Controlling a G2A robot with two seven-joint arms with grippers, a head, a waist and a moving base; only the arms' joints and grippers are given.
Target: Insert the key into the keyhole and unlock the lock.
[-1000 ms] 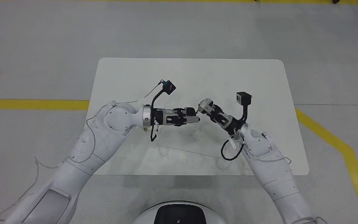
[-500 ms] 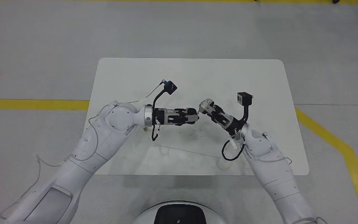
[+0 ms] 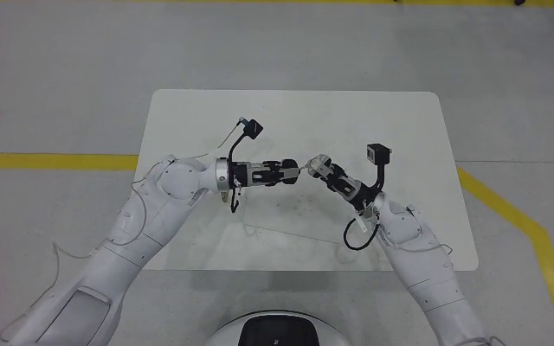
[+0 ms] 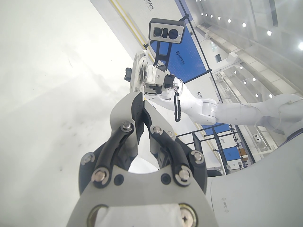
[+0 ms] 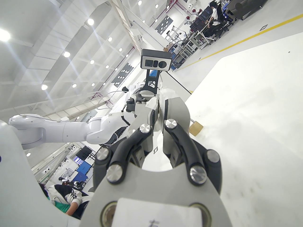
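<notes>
Above white rectangular bench (image 3: 407,121): left gripper (image 3: 298,170) and right gripper (image 3: 312,164), tips nearly touching.
Left gripper: clamped on thin silver key (image 4: 143,92).
Right gripper: nearly closed; contents indiscernible.

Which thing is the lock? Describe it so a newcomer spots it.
Above the middle of the white table, the left end effector meets the right end effector. The lock is the small brass block lying on the table, bare metal against the white.

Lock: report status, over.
Left gripper shut, tips at the right gripper's. Right gripper shut, lock on the table. Key too small to tell. Nothing in the way.
</notes>
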